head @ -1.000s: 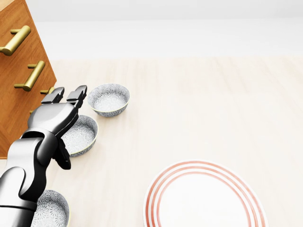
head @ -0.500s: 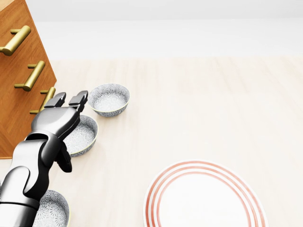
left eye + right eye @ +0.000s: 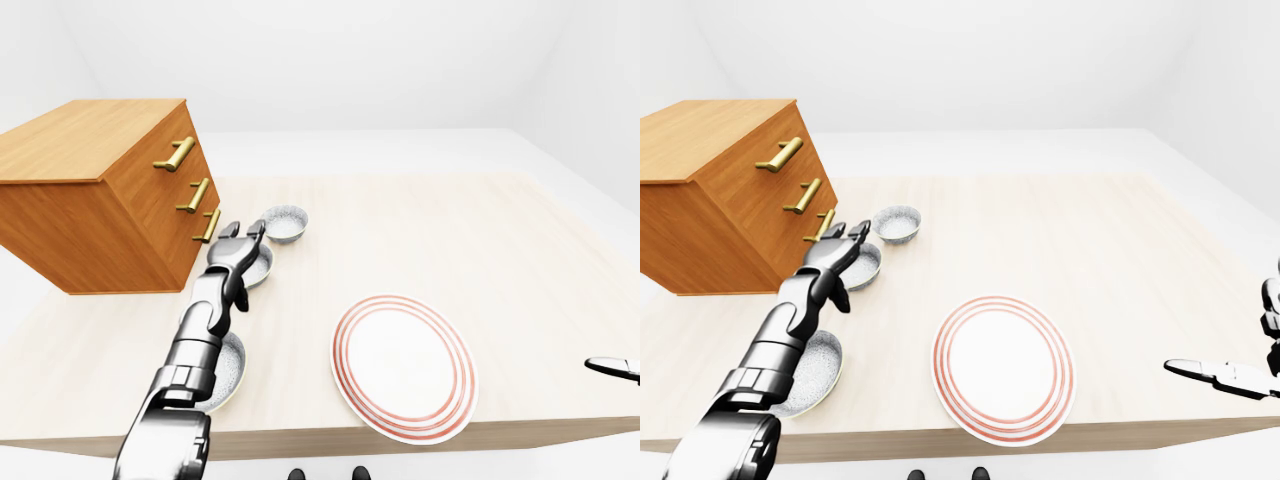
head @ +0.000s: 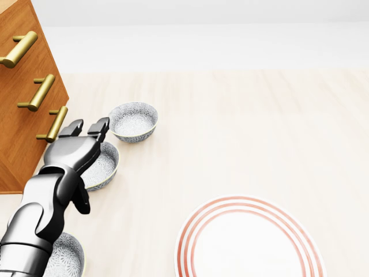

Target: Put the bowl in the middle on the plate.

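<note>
Three patterned grey bowls stand in a row at the left of the head view. The middle bowl (image 4: 104, 164) lies partly under my left hand (image 4: 89, 127), whose fingers are spread open above its upper-left rim and hold nothing. The top bowl (image 4: 133, 121) stands just right of the fingertips. My forearm half hides the bottom bowl (image 4: 63, 257). The white plate with red rings (image 4: 248, 242) sits at the lower right, bare. My right hand (image 3: 1225, 376) hovers over the table's near right part in the right-eye view, its fingers stretched out flat.
A wooden dresser (image 4: 23, 86) with brass handles stands close to the left of the bowls, its handles (image 4: 53, 124) near my left fingers. The pale wooden table (image 4: 259, 127) ends at its near edge (image 3: 400, 435) just below the plate.
My left hand has slid a little downward in the head view, lower over the middle bowl, with its fingers still spread. Bowls and plate have not moved.
</note>
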Available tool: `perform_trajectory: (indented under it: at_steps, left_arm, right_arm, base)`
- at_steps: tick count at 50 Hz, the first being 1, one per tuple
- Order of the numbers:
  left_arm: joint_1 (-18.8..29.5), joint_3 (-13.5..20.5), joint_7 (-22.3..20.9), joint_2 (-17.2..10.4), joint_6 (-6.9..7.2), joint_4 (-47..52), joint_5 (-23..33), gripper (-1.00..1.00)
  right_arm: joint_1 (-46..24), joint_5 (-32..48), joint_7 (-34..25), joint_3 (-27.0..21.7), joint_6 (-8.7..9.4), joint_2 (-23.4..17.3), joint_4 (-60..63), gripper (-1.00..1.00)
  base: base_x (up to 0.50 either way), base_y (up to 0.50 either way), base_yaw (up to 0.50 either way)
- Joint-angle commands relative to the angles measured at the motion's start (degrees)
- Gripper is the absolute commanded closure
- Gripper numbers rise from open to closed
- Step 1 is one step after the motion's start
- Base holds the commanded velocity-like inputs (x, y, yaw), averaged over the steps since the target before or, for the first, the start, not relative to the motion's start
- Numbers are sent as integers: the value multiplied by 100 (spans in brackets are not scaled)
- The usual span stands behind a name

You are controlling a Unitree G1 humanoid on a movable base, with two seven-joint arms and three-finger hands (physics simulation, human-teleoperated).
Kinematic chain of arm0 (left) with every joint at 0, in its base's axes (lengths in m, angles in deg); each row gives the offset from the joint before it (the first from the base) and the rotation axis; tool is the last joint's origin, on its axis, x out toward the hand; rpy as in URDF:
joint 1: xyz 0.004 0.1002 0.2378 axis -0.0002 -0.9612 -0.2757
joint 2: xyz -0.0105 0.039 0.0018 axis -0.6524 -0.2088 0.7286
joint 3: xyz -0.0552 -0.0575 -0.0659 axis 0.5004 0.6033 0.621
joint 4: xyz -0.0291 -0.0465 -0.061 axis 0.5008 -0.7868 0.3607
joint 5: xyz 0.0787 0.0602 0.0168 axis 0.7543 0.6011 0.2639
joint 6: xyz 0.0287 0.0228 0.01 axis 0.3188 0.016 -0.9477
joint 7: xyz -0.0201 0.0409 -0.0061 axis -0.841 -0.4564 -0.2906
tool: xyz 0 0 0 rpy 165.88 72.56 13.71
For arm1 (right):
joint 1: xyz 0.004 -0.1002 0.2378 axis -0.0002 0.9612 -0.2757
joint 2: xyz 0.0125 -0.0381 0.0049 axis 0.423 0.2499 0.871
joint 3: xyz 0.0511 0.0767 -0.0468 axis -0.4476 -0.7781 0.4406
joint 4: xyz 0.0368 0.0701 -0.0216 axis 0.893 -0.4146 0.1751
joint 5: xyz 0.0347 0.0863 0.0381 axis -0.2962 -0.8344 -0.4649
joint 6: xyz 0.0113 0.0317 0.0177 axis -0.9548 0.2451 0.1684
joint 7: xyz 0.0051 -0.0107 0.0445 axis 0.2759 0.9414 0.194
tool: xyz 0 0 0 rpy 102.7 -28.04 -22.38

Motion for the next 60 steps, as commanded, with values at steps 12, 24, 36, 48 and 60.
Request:
perform_trajectory:
  at_steps: [12,24,36,48,60]
  left_arm:
    - [11,-89,178,36,-1,-300,42,-100]
    - [171,-98,255,103,13,-519,20,-100]
    - [263,-167,468,124,-34,-872,10,-100]
    - [330,-204,570,93,-37,-1124,49,-100]
    - [364,-223,690,102,-37,-1346,46,-100]
  right_arm:
    - [-1,-17,6,-25,0,-1,-34,-100]
    - [7,-18,-3,-34,0,-10,23,-100]
    - [6,1,-7,-32,0,8,20,-100]
    - [-6,0,24,4,0,-11,-97,-100]
    - [1,-5,39,16,0,-13,-71,-100]
  base:
    - [0,0,0]
    - [0,0,0]
    - [0,0,0]
    - [0,0,0]
    - [0,0,0]
